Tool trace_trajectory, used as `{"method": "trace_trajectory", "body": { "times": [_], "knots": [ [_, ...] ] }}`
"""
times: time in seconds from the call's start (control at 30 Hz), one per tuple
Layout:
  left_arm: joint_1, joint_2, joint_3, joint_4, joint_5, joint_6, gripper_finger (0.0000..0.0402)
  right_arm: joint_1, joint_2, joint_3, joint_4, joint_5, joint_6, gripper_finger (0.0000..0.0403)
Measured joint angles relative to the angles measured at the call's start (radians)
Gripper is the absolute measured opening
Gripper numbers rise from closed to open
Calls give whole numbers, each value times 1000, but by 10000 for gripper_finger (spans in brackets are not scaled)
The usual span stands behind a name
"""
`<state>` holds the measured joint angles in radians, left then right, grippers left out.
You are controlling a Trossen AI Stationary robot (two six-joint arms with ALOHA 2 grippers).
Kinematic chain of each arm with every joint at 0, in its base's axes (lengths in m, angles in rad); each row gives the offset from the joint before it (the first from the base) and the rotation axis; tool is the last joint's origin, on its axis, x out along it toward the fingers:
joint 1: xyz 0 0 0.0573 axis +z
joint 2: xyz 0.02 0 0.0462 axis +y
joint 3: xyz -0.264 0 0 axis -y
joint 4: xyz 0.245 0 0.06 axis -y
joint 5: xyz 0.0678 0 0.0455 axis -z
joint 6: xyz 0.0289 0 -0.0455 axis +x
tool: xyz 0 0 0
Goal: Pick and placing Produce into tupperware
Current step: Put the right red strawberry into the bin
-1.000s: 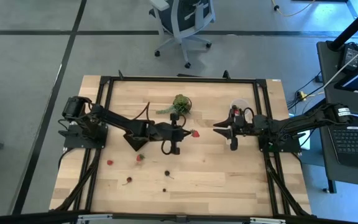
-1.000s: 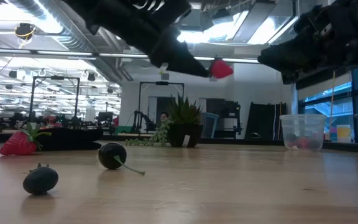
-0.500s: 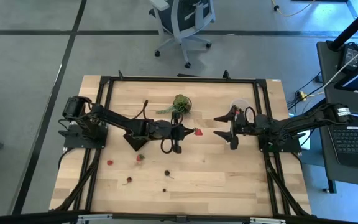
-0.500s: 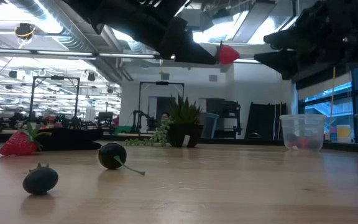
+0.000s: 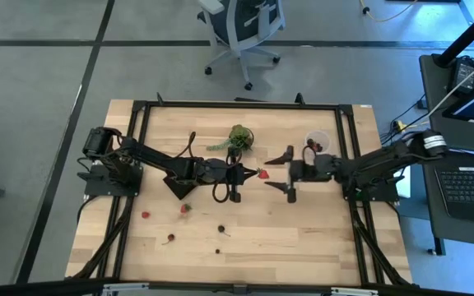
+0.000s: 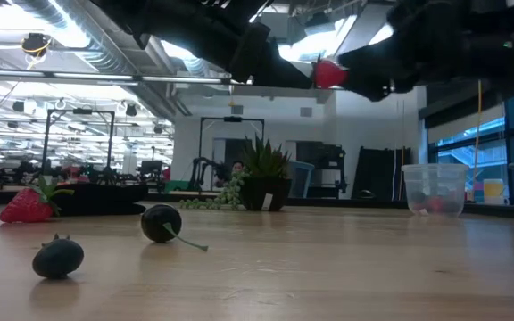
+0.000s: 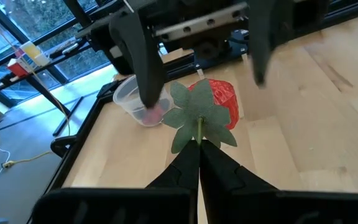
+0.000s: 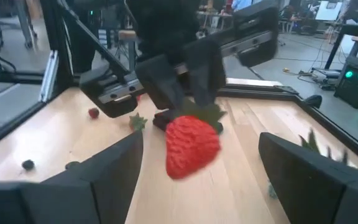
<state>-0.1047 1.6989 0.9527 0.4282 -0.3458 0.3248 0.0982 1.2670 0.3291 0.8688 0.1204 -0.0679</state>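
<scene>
A red strawberry (image 5: 260, 173) of the produce hangs in the air above mid-table, with my left gripper (image 5: 249, 173) shut on its green top. My right gripper (image 5: 271, 173) is open; its fingers stand on either side of the berry (image 8: 192, 146) without touching it. The tupperware (image 5: 317, 141), a small clear tub with red pieces inside, stands on its base at the far right. More produce lies on the table near the front left: two strawberries (image 5: 185, 209) and several dark berries (image 5: 220, 229). My left gripper pinches the strawberry's green stem and leaves (image 7: 199, 132) between its two fingertips. The fingers lie level and come from the table's left. The red body (image 7: 221, 102) sticks out past the fingertips toward the right, lifted clear of the table.
A green leafy clump (image 5: 239, 136) lies at the far middle, just beyond the left arm. A black frame (image 5: 237, 105) runs along the table's edges. In the low view a strawberry (image 6: 27, 205) and two dark berries (image 6: 161, 222) lie in the foreground.
My right gripper has opened wide and moved toward the table's left, until its fingers flank the strawberry. My left gripper has moved the berry slightly toward the right and up, still shut on it.
</scene>
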Motion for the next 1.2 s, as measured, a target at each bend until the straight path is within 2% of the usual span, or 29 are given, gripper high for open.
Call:
{"method": "trace_trajectory", "body": {
  "times": [0.2,0.33,1.0,1.2],
  "knots": [
    [0,0,0,0,0,0,0,-1,131,102,0,0,-19,320],
    [0,0,0,0,0,0,0,-2,162,134,-40,1,-20,311],
    [-1,0,0,-8,-1,1,0,-2,163,134,-48,1,7,132],
    [-1,1,0,-11,0,2,13,-2,163,134,-58,2,13,128]
  ]
}}
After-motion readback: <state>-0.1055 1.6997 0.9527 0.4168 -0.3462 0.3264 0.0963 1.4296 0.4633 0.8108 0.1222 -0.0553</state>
